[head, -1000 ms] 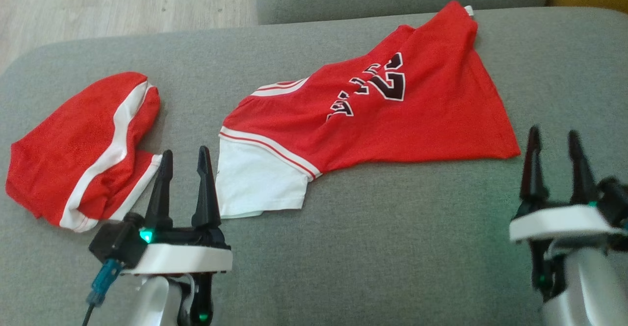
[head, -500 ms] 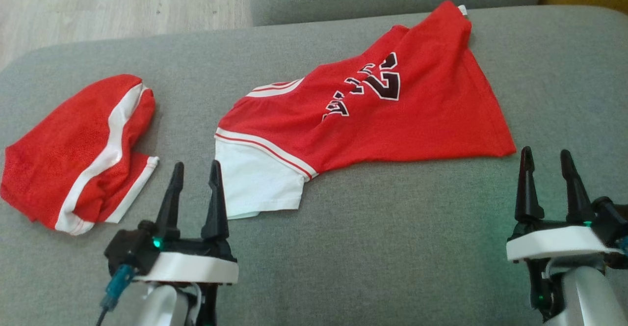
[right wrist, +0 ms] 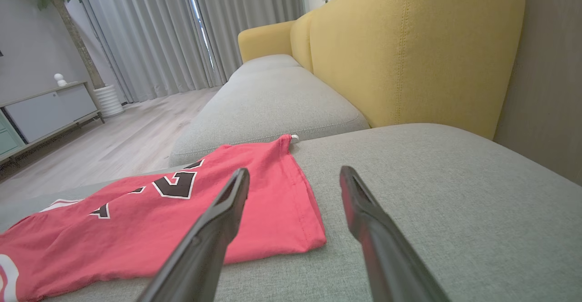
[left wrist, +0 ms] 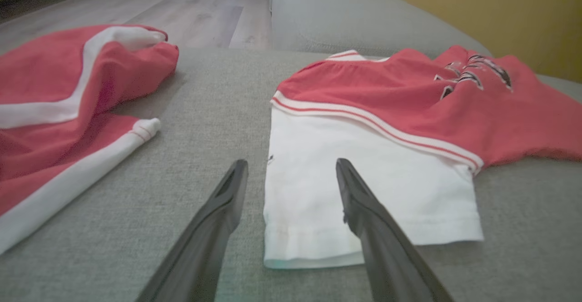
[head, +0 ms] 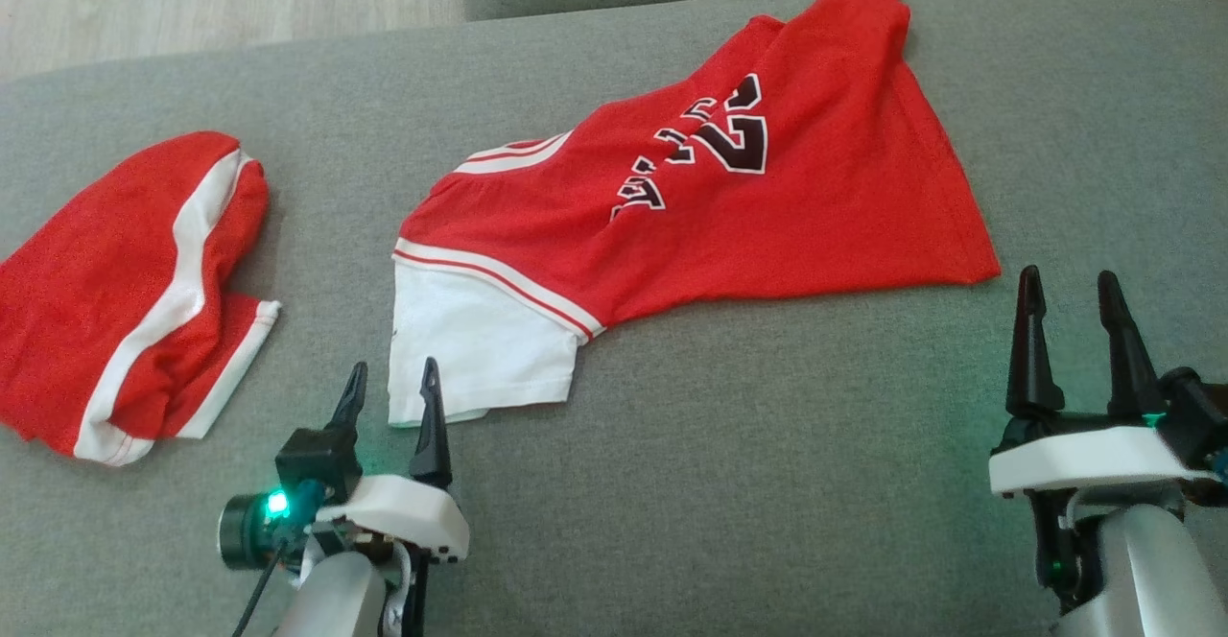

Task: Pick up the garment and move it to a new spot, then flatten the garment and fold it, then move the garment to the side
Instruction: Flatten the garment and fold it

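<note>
Jersey in red, with dark numerals and one white sleeve, is shown lying loosely on a grey sofa cushion, stretched from the centre of the head view toward 1 o'clock. It is creased and skewed, neither flattened nor folded. A second red garment with white stripes is seen bunched at 9 o'clock, well apart from the jersey. The left tool is placed at 7 o'clock, its fingers spread wide with nothing between them. In the left wrist view one finger is seen over bare cushion and the other over the sleeve, so the sleeve's side edge is straddled; whether cloth is touched cannot be told. The right tool is held at 4 o'clock, likewise released and empty, near the jersey's hem corner. Progress is judged to be at the very start: no grasp has been made, so the lift and move, the flattening, the folding and the final shift aside are all left to do.
</note>
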Tool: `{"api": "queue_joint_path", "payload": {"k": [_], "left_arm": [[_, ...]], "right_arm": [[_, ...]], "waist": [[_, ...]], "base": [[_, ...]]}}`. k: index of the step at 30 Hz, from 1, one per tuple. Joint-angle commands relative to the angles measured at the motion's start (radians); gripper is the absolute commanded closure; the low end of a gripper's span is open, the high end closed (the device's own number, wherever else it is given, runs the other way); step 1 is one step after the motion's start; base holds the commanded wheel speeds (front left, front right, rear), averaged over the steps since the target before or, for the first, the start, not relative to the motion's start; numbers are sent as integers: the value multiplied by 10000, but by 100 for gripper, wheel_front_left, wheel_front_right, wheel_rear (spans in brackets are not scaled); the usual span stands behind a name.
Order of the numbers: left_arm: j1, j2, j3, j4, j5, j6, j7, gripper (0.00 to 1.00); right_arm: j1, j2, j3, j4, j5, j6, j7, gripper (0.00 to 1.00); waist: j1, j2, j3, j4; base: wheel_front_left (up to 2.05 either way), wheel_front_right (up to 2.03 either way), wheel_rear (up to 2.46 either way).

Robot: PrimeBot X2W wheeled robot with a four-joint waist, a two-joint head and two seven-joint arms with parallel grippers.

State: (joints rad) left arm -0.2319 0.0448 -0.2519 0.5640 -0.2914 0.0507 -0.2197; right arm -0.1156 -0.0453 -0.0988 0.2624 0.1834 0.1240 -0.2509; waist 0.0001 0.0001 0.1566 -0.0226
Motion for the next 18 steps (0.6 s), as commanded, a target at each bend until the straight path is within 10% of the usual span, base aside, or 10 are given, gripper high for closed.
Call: {"api": "queue_joint_path", "payload": {"k": [1, 15, 17, 18], "left_arm": [[-372, 129, 394, -68, 96, 150, 29, 0], [-678, 188, 61, 1096, 23, 176, 1239, 5], [-683, 185, -32, 1119, 3, 84, 1356, 100], [-683, 182, -69, 1107, -22, 24, 1387, 100]], "right_arm": [[-329, -49, 261, -349, -11, 67, -108, 0], [-445, -49, 115, -284, 28, 67, -108, 0], [-487, -49, 92, -253, 16, 67, -108, 0], [-508, -49, 75, -237, 8, 67, -108, 0]], "waist": [[-1, -1, 39, -41], [-1, -1, 163, -97], [-1, -1, 162, -87], [-1, -1, 162, -80]], "base": [[0, 0, 0], [0, 0, 0], [0, 0, 0], [0, 0, 0]]}}
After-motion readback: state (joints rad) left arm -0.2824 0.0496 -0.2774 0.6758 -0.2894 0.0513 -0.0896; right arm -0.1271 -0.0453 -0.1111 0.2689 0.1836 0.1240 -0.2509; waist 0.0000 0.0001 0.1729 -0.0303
